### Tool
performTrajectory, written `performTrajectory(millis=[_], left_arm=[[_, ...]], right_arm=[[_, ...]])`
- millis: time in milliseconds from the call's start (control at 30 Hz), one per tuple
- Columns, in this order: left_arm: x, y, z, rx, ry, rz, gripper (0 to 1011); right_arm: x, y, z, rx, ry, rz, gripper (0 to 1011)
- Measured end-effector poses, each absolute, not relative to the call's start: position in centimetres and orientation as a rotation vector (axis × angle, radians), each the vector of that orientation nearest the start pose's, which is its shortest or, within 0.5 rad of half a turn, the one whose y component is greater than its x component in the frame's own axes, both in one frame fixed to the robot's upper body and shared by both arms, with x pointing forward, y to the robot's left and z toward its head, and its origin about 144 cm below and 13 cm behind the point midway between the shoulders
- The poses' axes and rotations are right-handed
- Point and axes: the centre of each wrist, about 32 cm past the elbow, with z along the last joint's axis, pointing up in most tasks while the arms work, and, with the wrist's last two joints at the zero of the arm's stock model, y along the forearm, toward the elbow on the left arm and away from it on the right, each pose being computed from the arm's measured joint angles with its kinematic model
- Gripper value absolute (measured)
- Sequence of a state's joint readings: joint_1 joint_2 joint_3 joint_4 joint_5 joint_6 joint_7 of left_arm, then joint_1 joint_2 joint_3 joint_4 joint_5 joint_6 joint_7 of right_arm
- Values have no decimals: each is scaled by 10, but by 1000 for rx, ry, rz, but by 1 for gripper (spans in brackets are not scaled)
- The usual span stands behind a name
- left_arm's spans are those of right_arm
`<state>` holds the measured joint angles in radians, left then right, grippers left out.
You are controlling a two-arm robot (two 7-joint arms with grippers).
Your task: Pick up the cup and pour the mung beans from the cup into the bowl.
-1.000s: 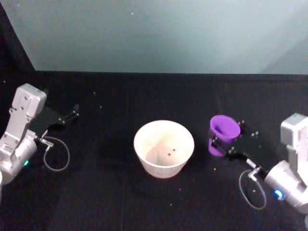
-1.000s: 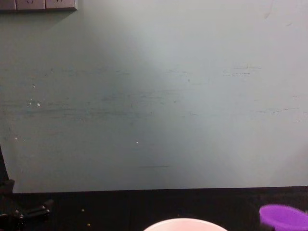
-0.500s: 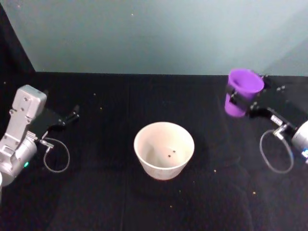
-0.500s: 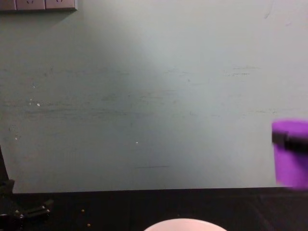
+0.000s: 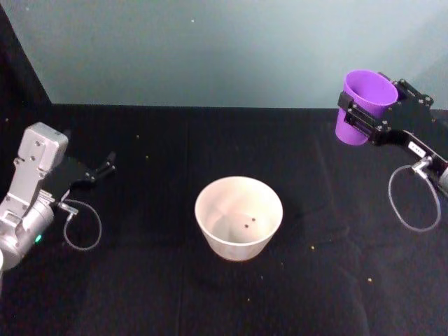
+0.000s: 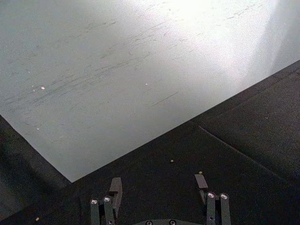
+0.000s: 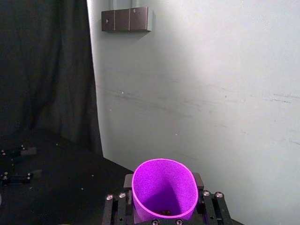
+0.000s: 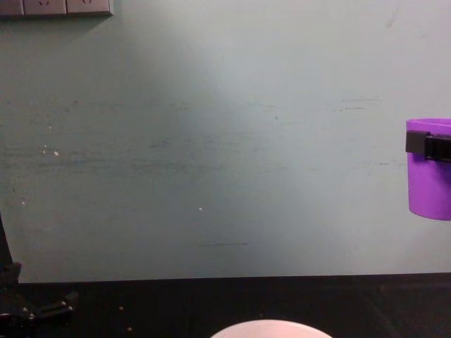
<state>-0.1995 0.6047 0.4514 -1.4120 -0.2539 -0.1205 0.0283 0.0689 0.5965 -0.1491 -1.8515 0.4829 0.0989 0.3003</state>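
The purple cup (image 5: 367, 89) hangs upright in the air, high and to the right of the bowl, with my right gripper (image 5: 369, 117) shut around its wall. In the right wrist view the cup (image 7: 164, 193) sits between the two fingers (image 7: 127, 181), and a few mung beans (image 7: 166, 212) lie at its bottom. The chest view has the cup (image 8: 430, 184) at the right edge, well above the table. The pale bowl (image 5: 210, 234) stands on the black cloth at the centre with two grains inside; its rim (image 8: 271, 327) peeks up at the chest view's lower edge. My left gripper (image 5: 103, 168) rests open at the far left; its fingers (image 6: 115, 186) are spread.
Loose beans (image 5: 312, 246) are scattered over the black tablecloth (image 5: 154, 280) around the bowl. A pale green wall (image 5: 210, 49) stands right behind the table. Cable loops hang from both wrists, one beside the left arm (image 5: 82, 225) and one under the right arm (image 5: 414, 199).
My right gripper has lifted the cup from beside the bowl, up and away to the right. The cup stayed upright. The left arm and bowl stayed put.
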Motion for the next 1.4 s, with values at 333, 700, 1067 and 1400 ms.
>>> performTrajectory(millis=[333, 700, 1067, 1400], left_arm=[[489, 310, 1140, 304, -285, 1248, 1011], [489, 310, 1140, 304, -285, 1248, 1011], [489, 310, 1140, 304, -285, 1248, 1011], [489, 310, 1140, 304, -285, 1248, 1011]], right_arm=[[459, -306, 1260, -13, -181, -1004, 737], [459, -306, 1259, -14, -181, -1004, 737], [460, -306, 1259, -15, -181, -1004, 737], [459, -306, 1259, -15, -181, -1004, 737]])
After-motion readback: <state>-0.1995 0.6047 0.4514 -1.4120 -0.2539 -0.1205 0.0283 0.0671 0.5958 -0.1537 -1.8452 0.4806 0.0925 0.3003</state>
